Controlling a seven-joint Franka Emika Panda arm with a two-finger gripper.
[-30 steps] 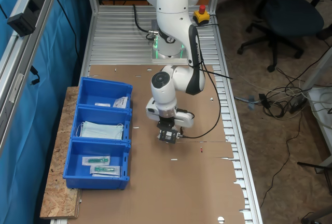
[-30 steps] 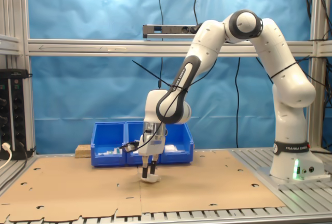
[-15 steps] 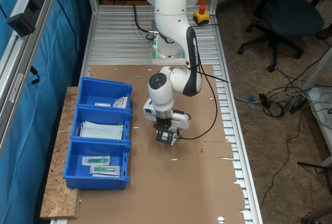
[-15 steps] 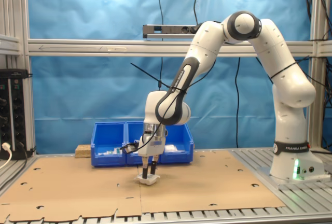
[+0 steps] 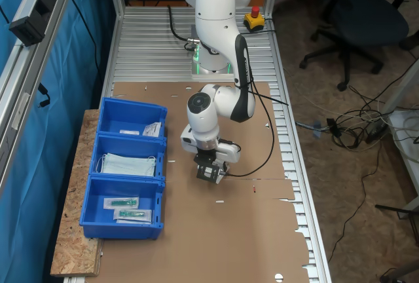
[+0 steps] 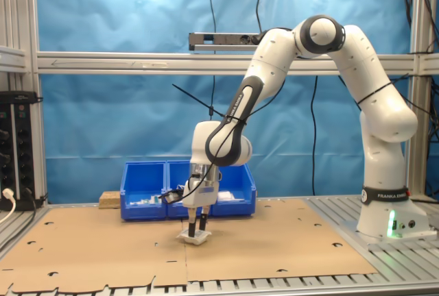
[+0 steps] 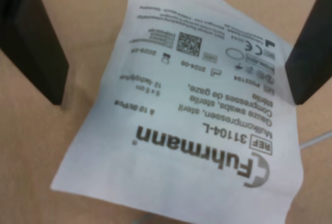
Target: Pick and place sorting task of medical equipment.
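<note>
Low over the cardboard, the hand [image 6: 194, 229] points straight down with its two black fingers [image 7: 36, 42] set wide, one on each side of the packet [image 7: 192, 115]. In the wrist view one finger stands clear of the packet's edge and the other overlaps its far corner; whether that one touches it I cannot tell. The jaws hold nothing.

The packet [image 6: 194, 237] lies on the cardboard directly under the hand, near the middle of the table and well apart from the bins. It is white and roughly square, so no long axis is clear; it sits skewed to the line between the fingers, with one edge lifted and creased. Dark print covers its upper face: lines of small text, a square code and a row of symbols.

In the first exterior view the hand [image 5: 208, 173] hangs beside the middle bin. Three blue bins [image 5: 98, 185] stand in a row at the cardboard's edge, toward the first exterior view's left: one holds small white packets [image 5: 152, 129], the middle one blue masks [image 5: 127, 164], the last clear packets with green items [image 5: 124, 202].

Brown cardboard [image 5: 249, 244] covers a ribbed metal table [image 5: 150, 40]. Blue curtain [image 6: 123, 8] backs the cell; an office chair [image 5: 366, 14] and floor cables [image 5: 357, 126] lie beyond.
</note>
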